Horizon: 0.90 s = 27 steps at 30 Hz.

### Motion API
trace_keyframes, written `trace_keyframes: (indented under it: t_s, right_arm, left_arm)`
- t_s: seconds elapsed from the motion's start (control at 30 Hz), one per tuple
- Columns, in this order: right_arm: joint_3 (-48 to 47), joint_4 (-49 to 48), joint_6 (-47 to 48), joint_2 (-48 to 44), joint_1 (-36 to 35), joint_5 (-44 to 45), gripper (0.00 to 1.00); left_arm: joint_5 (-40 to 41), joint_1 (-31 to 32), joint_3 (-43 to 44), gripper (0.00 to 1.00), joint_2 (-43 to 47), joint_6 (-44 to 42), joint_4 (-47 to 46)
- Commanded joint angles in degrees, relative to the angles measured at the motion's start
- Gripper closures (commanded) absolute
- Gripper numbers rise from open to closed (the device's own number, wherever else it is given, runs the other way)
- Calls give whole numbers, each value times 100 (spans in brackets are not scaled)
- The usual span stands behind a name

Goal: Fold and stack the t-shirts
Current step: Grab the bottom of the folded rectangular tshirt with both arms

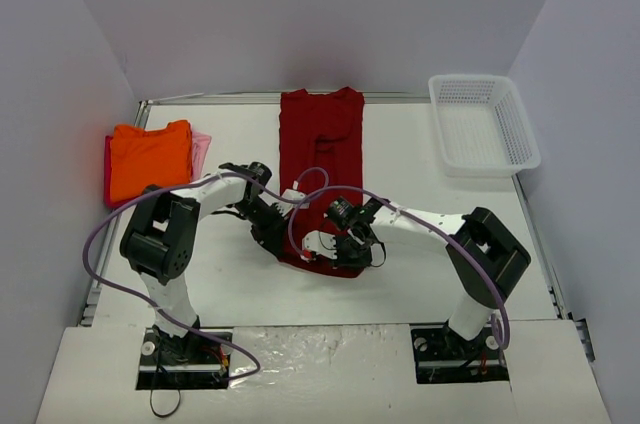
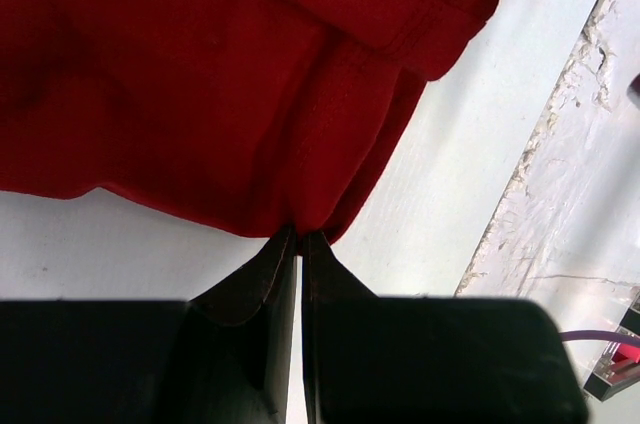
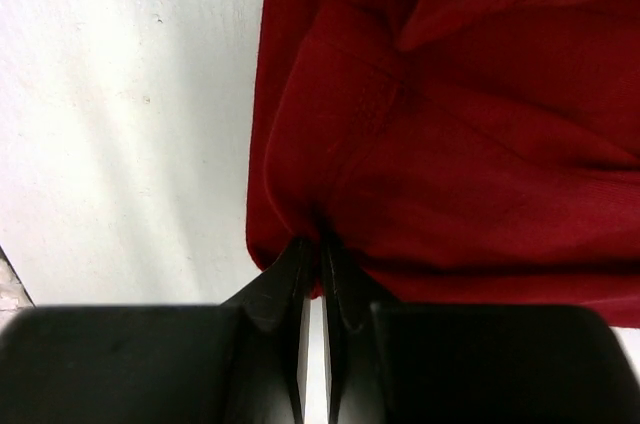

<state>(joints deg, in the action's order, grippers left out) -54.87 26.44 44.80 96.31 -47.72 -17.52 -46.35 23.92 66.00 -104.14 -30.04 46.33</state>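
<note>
White walls close in a pale bench [image 1: 420,244] on which the dark red t-shirt [image 1: 320,144] lies as a long strip down the middle, reaching to the far edge. At its near end, the left end effector [image 2: 300,234] is pinched closed on the cloth's edge, and the right end effector [image 3: 318,242] is clamped on the hem beside it. An orange t-shirt [image 1: 150,159] sits folded at far left on a pale pink t-shirt [image 1: 201,152]. A white mesh basket [image 1: 470,80] stands at far right.
</note>
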Motion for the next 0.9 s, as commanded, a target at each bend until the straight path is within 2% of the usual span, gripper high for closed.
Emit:
trace_keyframes:
  t_s: [0.0, 0.2, 0.37, 0.87]
  right_arm:
    - [126, 98, 64, 239, 70, 398, 100]
    - [-50, 371, 108, -244, 421, 337, 100]
    - [-436, 713, 117, -508, 712, -320, 100]
    - [-867, 1821, 337, -772, 782, -1060, 100]
  left_arm:
    - [-199, -19, 63, 97, 359, -213, 149]
    - [-173, -28, -253, 98, 886, 103, -350]
    - [-287, -19, -570, 98, 1483, 297, -896]
    - [-594, -10, -272, 98, 1378, -414, 192]
